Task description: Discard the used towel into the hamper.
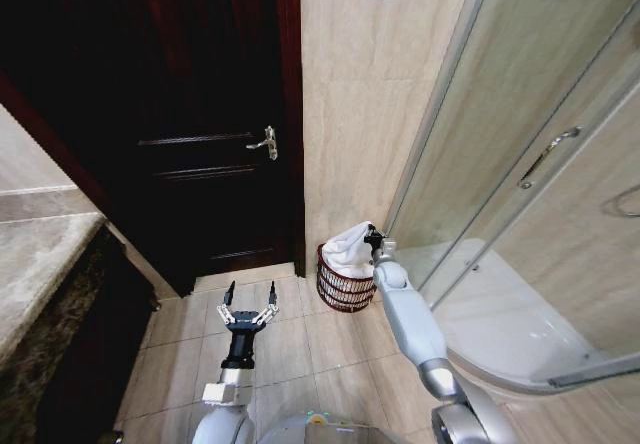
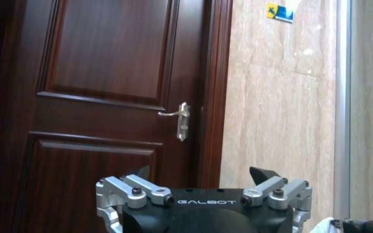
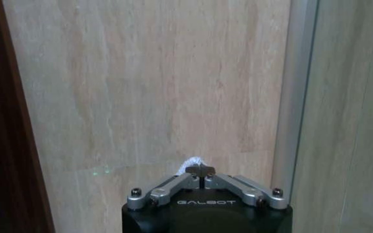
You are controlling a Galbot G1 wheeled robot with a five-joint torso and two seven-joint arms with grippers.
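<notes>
White towel [image 1: 350,249] bunched over the hamper [image 1: 342,286], by the wall between door and shower. Right gripper [image 1: 377,236], pinched shut on cloth, hangs above its shower-side rim. Left gripper [image 1: 248,304] wide open, empty, farther off.

"GALBOT" is printed on the left hand [image 2: 203,175] and right hand [image 3: 201,171].
</notes>
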